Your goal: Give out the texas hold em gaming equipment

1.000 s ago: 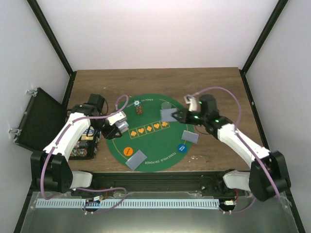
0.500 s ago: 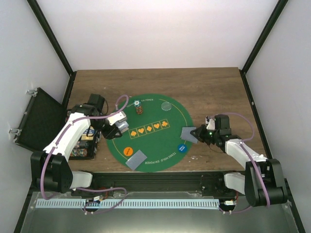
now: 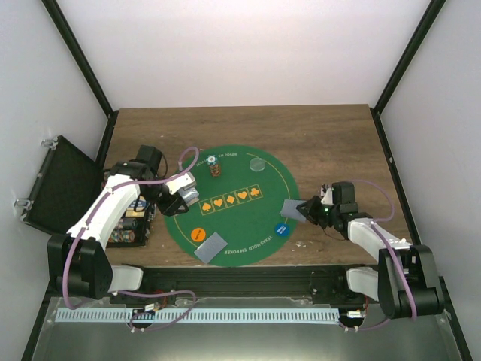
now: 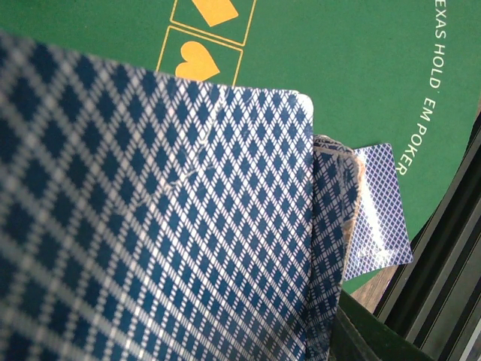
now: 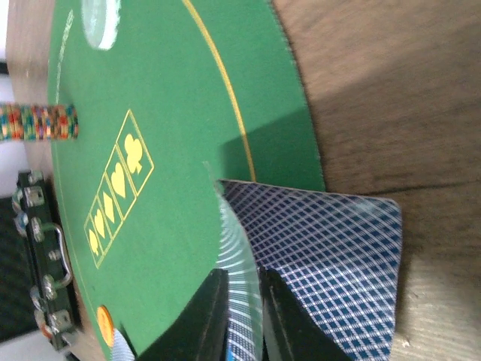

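Nearly closed, the right gripper [image 5: 240, 277] pinches a bowed card [image 5: 234, 241] on edge at the green mat's [image 3: 240, 219] right rim, above a second card [image 5: 323, 256] lying flat, partly on the table [image 3: 323, 143]. Its arm is folded low. Across the mat, the left gripper [image 3: 183, 199] clamps a deck [image 4: 150, 226], with a chip stack [image 3: 215, 170] just beyond.

The green mat [image 3: 248, 219] is carrying white lettering round its rim: "TEXAS HOLD EM POKER" is running along the near edge in the top view, and "EM POKER" is showing at the far edge, left of centre. In the left wrist view "EXAS HOLD' EM POKER" is curving down the right side. Five yellow boxes [image 3: 225, 200] are crossing the mat in a row, each holding a suit sign — a club at the right end, hearts among the rest. The playing cards [image 4: 150, 226] are showing only a blue diamond lattice. The blue disc [image 3: 282, 229] is bearing a white mark too small to read.
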